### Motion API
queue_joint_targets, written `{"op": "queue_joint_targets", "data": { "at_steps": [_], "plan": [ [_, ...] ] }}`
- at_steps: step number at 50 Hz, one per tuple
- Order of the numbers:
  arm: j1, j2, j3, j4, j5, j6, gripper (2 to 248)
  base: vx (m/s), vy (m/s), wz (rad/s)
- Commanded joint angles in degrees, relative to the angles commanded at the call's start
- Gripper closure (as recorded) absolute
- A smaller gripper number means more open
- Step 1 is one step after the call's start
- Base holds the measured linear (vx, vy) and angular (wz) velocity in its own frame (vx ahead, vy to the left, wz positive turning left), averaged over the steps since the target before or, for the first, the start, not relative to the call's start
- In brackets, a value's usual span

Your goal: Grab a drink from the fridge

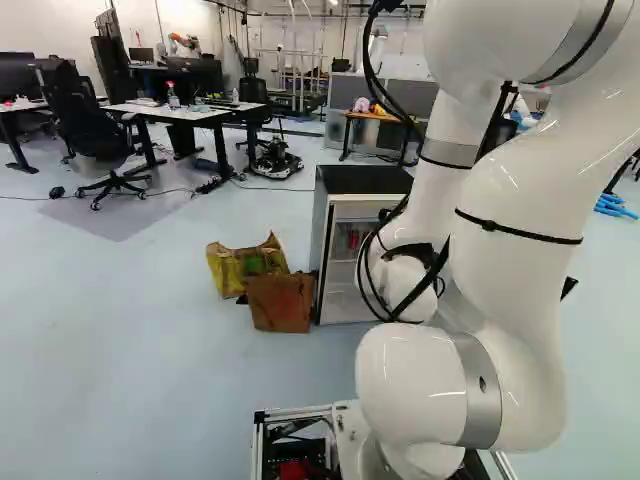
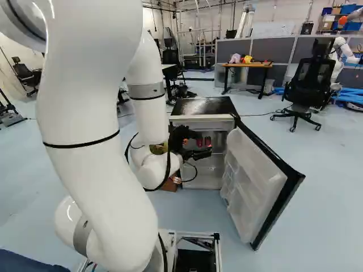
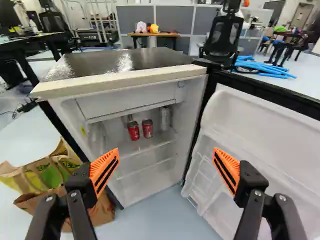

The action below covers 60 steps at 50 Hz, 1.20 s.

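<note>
Two red cans, one (image 3: 133, 130) and its neighbour (image 3: 147, 128), stand upright, side by side and slightly apart, on a shelf (image 3: 140, 145) in the fridge (image 3: 192, 100), ahead of my end effector (image 2: 203, 144). From where I am, they lie between the lines of my two fingers, nearer the finger on the bags' side. My fingers stand wide apart, with nothing between them, and neither orange pad (image 3: 104, 171) touches a can. Just beside the cans, on the door's side, is a clear bottle (image 3: 165, 118).

The fridge is open ahead of me, its door (image 3: 270, 135) swung out to my right, with clear racks on its inner face. To my left, beside the fridge, a yellow-green bag (image 3: 62, 170) sits on the floor (image 3: 170, 220), a brown bag (image 3: 102, 212) next to it and nearer me. Well beyond the fridge top (image 3: 95, 65), I see a worktop (image 3: 153, 34) carrying toys, a black chair (image 3: 220, 37) and blue tubes (image 3: 267, 67).
</note>
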Motion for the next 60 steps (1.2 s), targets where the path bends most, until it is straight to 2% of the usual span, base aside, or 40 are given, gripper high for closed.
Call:
{"op": "queue_joint_targets", "data": {
  "at_steps": [15,41,60],
  "plan": [
    [-0.1,-4.9,-3.1,-7.7,-0.8,0.0,3,0.000,0.000,0.000],
    [-0.3,-14.5,-11.2,-12.9,-3.4,0.0,3,0.000,0.000,0.000],
    [-1.3,-21.8,-18.2,-16.7,-4.2,0.0,3,0.000,0.000,0.000]
  ]
}}
